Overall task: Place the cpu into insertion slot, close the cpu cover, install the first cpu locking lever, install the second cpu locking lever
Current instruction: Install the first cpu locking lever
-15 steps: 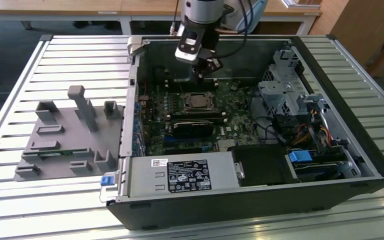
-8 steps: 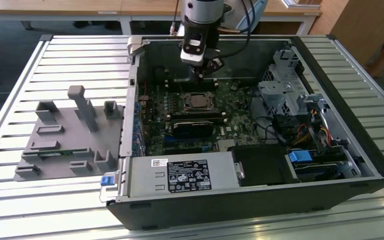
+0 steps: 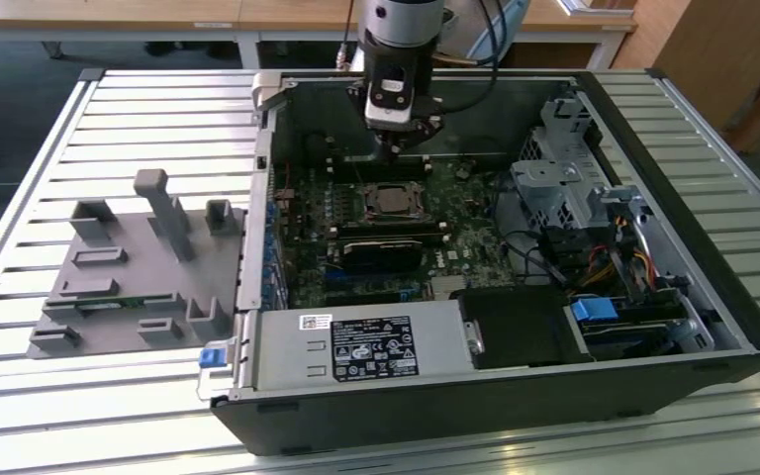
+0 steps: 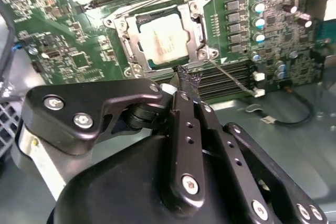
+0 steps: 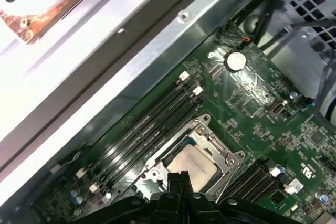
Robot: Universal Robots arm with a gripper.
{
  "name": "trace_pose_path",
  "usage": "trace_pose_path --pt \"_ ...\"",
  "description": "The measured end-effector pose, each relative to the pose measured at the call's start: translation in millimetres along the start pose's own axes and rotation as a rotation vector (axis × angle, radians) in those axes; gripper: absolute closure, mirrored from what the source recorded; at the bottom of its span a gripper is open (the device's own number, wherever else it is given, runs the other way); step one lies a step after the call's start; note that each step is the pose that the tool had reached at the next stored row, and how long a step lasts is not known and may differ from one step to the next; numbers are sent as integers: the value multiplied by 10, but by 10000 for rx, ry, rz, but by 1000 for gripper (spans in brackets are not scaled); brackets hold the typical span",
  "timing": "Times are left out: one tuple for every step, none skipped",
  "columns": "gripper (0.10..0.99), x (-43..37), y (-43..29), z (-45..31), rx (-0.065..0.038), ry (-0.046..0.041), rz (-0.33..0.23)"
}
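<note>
A slatted metal table (image 3: 37, 139) is carrying an open computer case (image 3: 697, 297) lying on its side, with a grey moulded fixture (image 3: 130, 267) sitting on the slats at the exterior view's left. The arm (image 3: 400, 40) is reaching down into the case, and the gripper (image 3: 400, 150) is hanging over the green board just beyond the insertion slot (image 3: 391, 202), with a black card (image 3: 383, 249) lying nearer the camera.

In the second wrist view the cpu (image 4: 164, 39) is sitting in the slot, its pale metal face showing through the cut-out of the cpu cover (image 4: 128, 38), which is lying flat over it. The gripper's fingers (image 4: 185, 77) are pressing together with nothing between them, their tip hovering just beside the socket's corner, where a thin wire lever (image 4: 231, 77) is running outward across the board.

In the first wrist view the fingertips (image 5: 178, 178) are pointing at the edge of the covered chip, with long memory slots (image 5: 152, 124) lying beside the socket and a coin battery (image 5: 235, 60) shining further off.
</note>
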State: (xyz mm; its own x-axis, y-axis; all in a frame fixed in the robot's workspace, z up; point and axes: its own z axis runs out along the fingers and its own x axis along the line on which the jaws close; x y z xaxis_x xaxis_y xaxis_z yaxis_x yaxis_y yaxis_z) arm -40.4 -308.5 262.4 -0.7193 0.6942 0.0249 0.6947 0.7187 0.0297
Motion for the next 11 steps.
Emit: trace_pose_path --pt "980 0 -1 -1 11 10 -163" --pt "980 0 -1 0 14 16 -357" --pt "980 0 -1 0 17 22 -538" --pt "980 0 0 1 22 27 -718" --pt "980 0 0 1 26 33 -897" --pt "980 0 0 1 31 38 -1078" --pt "980 0 0 2 35 43 -1256" --pt "980 0 0 2 40 49 -1438" --pt "980 0 0 3 44 55 -1627" --pt "980 0 0 3 49 60 -1808" --pt "980 0 -1 3 54 65 -1987"
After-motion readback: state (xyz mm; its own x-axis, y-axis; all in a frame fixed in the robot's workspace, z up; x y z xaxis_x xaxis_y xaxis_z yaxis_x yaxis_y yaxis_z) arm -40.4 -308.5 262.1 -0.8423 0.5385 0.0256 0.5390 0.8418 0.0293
